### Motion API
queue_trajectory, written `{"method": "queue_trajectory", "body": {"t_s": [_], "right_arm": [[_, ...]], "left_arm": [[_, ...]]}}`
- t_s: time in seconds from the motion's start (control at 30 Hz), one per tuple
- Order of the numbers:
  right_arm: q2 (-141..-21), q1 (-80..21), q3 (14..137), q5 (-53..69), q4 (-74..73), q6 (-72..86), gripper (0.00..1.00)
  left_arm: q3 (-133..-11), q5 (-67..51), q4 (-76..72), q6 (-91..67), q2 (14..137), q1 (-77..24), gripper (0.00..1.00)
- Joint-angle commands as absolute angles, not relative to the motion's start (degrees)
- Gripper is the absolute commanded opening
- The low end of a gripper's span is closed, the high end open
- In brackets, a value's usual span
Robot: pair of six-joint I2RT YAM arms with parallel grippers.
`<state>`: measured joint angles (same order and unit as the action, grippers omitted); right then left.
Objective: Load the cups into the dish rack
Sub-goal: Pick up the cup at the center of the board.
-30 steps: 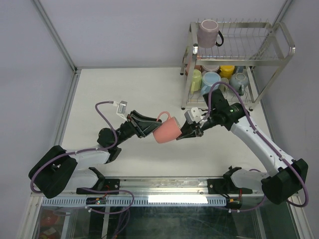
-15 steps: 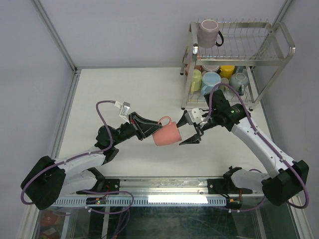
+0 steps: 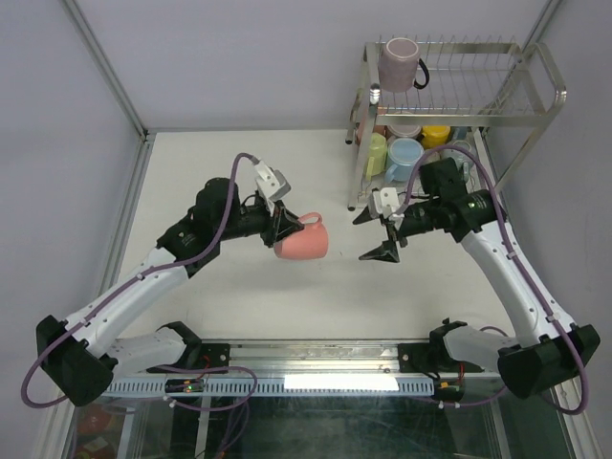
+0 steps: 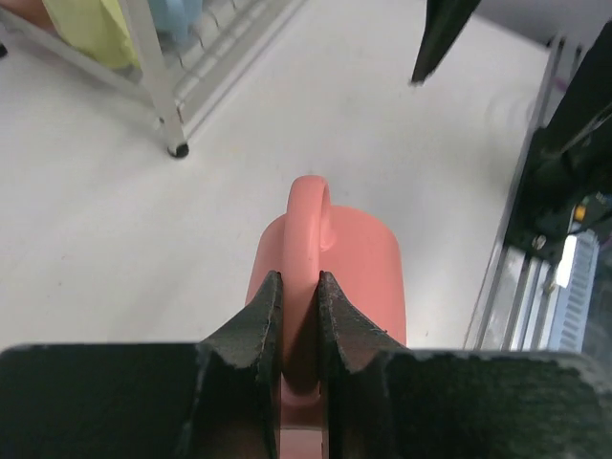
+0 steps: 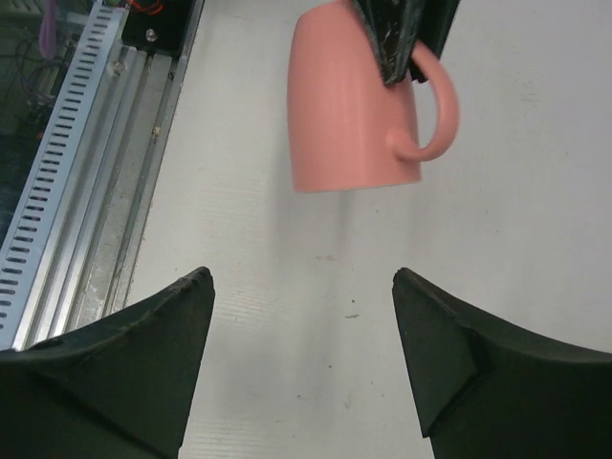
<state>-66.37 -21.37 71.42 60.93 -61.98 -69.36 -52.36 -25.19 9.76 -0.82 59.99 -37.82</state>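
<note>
A salmon pink mug (image 3: 302,241) hangs above the table, left of centre, with my left gripper (image 3: 287,228) shut on it at the handle. In the left wrist view the fingertips of that gripper (image 4: 298,277) pinch the handle of the pink mug (image 4: 359,258). My right gripper (image 3: 365,237) stands open and empty, apart from the mug on its left. The right wrist view has the pink mug (image 5: 349,105) beyond the open right gripper (image 5: 301,277). The chrome dish rack (image 3: 516,115) stands at the far right, with a mauve mug (image 3: 398,63) on its upper shelf.
The rack's lower shelf holds several cups, among them a yellow-green one (image 3: 377,153), a light blue one (image 3: 404,158) and a yellow one (image 3: 435,136). A rack leg (image 4: 158,86) stands ahead of the left gripper. A metal rail (image 5: 86,172) runs along the table's near edge.
My right gripper has let go of the pink mug, opened and drawn back to the right. My left arm has carried the mug a little farther from the near edge.
</note>
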Motion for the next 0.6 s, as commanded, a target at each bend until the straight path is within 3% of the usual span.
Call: {"method": "queue_trajectory", "body": {"t_s": [0.0, 0.23, 0.57], "right_arm": [[-66.8, -20.97, 71.91, 63.7, -48.19, -52.2, 0.77], [-69.55, -23.58, 60.3, 65.88, -16.74, -24.12, 0.75], [-73.82, -30.35, 54.72, 65.1, -6.61, -22.82, 0.75]], "left_arm": [[-62.19, -27.29, 28.06, 15.11, 62.88, -38.59, 0.0], [-67.47, -26.07, 31.88, 22.6, 67.84, -42.88, 0.0], [-72.93, -27.48, 33.05, 25.88, 72.31, -45.81, 0.0]]}}
